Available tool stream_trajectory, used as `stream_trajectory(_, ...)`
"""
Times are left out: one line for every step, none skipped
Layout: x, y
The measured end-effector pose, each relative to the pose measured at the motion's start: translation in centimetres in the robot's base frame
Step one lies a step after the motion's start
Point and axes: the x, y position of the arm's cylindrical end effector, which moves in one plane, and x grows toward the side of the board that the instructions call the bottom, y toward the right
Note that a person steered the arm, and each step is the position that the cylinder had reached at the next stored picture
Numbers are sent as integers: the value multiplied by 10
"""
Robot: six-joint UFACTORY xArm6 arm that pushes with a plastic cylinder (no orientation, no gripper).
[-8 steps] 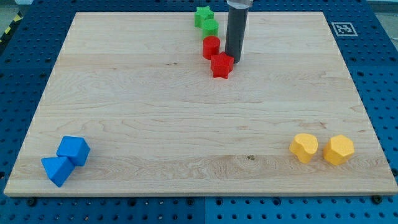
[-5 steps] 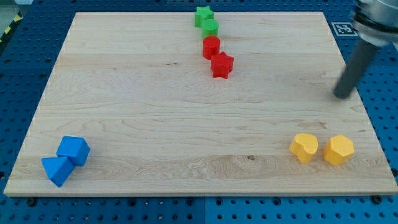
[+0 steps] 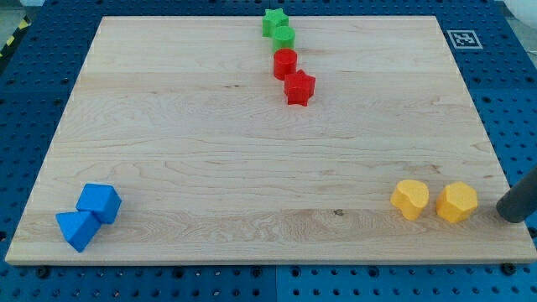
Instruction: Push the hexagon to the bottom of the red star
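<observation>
the yellow hexagon sits near the board's bottom right corner, just beside a second rounder yellow block on its left. a straight shove from the right edge would likely drive both together — the neighbour could jam or steer it off course. the red star lies well apart, near the top edge, below a red cylinder. my tip rests just right of the hexagon, rod leaning right — it holds nothing.

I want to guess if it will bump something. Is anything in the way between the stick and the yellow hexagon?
No. My tip sits just to the view's right of the yellow hexagon, with only bare board between them.
</observation>
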Motion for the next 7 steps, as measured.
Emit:
stream_trajectory(0,-26)
stream_trajectory(0,-55)
stream_trajectory(-10,-63)
stream_trajectory(-25,-74)
stream_trajectory(-27,-100)
stream_trajectory(-24,-103)
stream_trajectory(-29,-119)
